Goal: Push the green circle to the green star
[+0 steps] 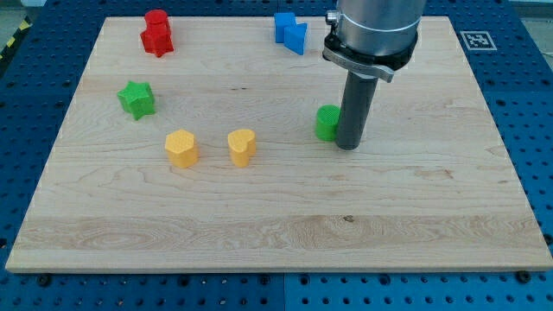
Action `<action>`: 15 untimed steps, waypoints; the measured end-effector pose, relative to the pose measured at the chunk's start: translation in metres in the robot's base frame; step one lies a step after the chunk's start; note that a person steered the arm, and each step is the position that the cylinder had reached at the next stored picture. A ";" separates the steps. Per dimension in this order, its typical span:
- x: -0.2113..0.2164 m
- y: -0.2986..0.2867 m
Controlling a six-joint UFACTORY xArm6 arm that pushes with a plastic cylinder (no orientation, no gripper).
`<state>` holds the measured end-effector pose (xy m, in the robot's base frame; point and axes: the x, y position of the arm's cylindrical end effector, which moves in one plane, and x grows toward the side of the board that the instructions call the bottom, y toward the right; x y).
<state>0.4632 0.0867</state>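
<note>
The green circle (326,122) sits right of the board's centre. My tip (348,145) stands against its right side, touching or nearly touching it, and hides part of it. The green star (136,98) lies far off at the view's left, on the upper left part of the wooden board (276,233).
A yellow hexagon (181,148) and a yellow heart-like block (243,147) lie between the circle and the star, slightly lower. A red block (157,33) is at the top left. A blue block (291,31) is at the top centre, just left of the arm.
</note>
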 end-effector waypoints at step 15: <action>-0.043 -0.061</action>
<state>0.4200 0.0259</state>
